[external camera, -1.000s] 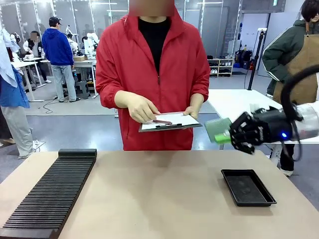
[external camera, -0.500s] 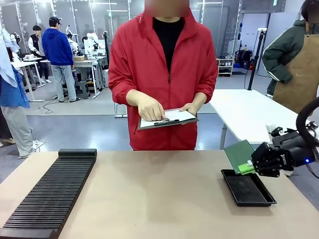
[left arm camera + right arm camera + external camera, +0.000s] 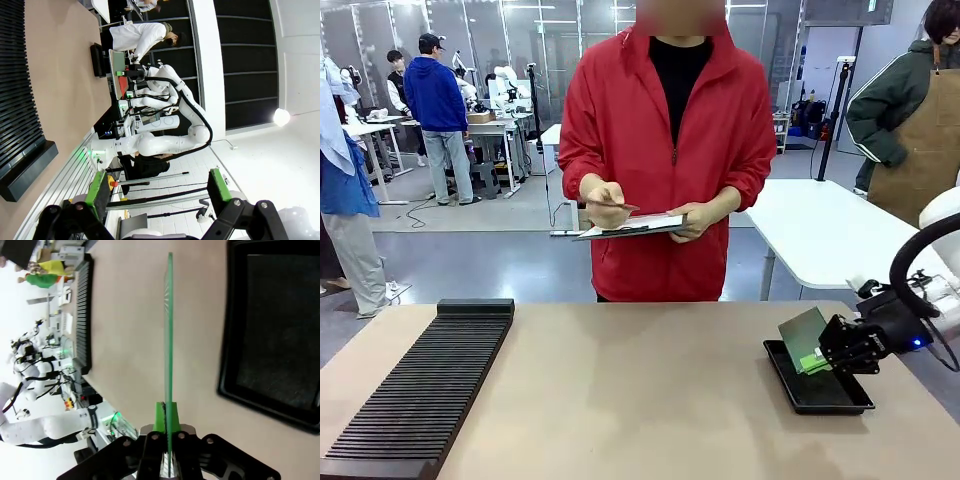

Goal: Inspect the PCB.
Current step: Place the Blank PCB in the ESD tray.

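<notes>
Right gripper [image 3: 167, 427] has its green pads pinched on one edge of the PCB [image 3: 168, 325], which hangs tilted just above the black tray [image 3: 832, 400]. Board looks thin, stiff and light, probably easy to scratch, so an edge hold seems the safe bet. Left gripper [image 3: 157, 190] is spread apart, holding nothing, aimed off the table.
</notes>
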Tool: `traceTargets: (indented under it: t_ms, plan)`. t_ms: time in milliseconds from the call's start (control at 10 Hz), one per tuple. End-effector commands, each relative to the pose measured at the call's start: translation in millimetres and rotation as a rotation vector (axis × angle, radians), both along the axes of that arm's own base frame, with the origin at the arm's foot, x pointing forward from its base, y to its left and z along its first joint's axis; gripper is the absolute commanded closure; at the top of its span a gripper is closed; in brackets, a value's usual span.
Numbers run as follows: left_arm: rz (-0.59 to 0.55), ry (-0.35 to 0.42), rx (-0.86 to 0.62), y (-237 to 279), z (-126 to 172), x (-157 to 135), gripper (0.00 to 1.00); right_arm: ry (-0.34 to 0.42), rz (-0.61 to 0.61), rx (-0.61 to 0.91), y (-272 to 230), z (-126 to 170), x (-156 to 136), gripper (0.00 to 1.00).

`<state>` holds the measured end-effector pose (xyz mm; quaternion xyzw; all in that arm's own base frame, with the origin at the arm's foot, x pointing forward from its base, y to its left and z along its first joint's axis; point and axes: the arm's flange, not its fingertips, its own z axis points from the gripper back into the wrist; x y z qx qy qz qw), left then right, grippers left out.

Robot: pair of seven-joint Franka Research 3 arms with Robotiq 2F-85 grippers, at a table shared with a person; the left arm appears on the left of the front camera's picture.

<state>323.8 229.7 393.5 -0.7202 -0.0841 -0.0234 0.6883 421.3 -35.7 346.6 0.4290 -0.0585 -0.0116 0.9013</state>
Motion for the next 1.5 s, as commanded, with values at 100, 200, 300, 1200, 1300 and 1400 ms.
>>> traceTargets:
  t_ms: [100, 200, 300, 1200, 1300, 1400]
  plan:
    - [-0.006, 0.013, 0.008, 0, 4, -3, 0.00, 0.045, -0.009, -0.120, -3, -12, 25, 0.97]
    - [-0.006, 0.013, 0.008, 0, 4, -3, 0.00, 0.065, -0.026, -0.123, -8, -15, 30, 0.97]
    - [-0.006, 0.013, 0.008, 0, 4, -3, 0.00, 0.085, -0.034, -0.142, -12, -18, 35, 0.97]
    - [-0.006, 0.013, 0.008, 0, 4, -3, 0.00, 0.159, -0.042, -0.230, 4, -33, 57, 0.97]
    - [-0.006, 0.013, 0.008, 0, 4, -3, 0.00, 0.152, -0.065, -0.237, 5, -34, 57, 0.86]
    - [-0.006, 0.013, 0.008, 0, 4, -3, 0.00, 0.144, -0.074, -0.237, 6, -34, 55, 0.74]
